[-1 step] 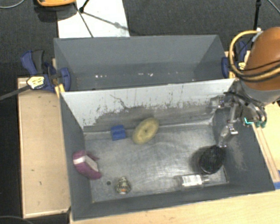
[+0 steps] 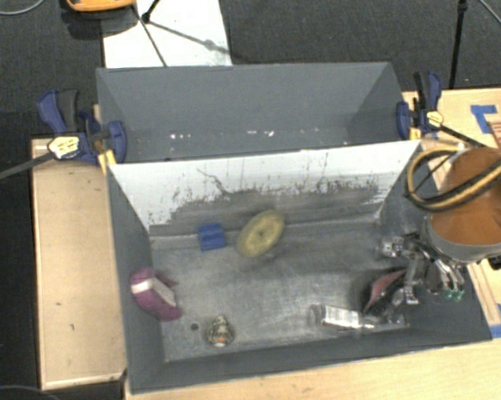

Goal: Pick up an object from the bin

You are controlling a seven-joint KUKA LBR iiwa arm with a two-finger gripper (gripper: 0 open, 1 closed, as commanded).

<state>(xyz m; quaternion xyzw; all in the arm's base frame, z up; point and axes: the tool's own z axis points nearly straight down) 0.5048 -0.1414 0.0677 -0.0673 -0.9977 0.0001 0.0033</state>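
Note:
My gripper [image 2: 402, 293] is low in the bin's front right corner, close to the floor. A dark maroon thing [image 2: 378, 289] lies right against its left side; whether it is gripped is hidden by the gripper's body. Just left of that, a small silvery-white piece [image 2: 341, 319] lies flat on the floor near the front wall.
A blue block [image 2: 210, 236] and a pale yellow disc [image 2: 261, 234] lie at the back of the floor. A purple tape roll [image 2: 154, 294] leans at the left wall. A small round brownish thing [image 2: 219, 332] sits front left. The arm's orange cover and cables hang over the right rim.

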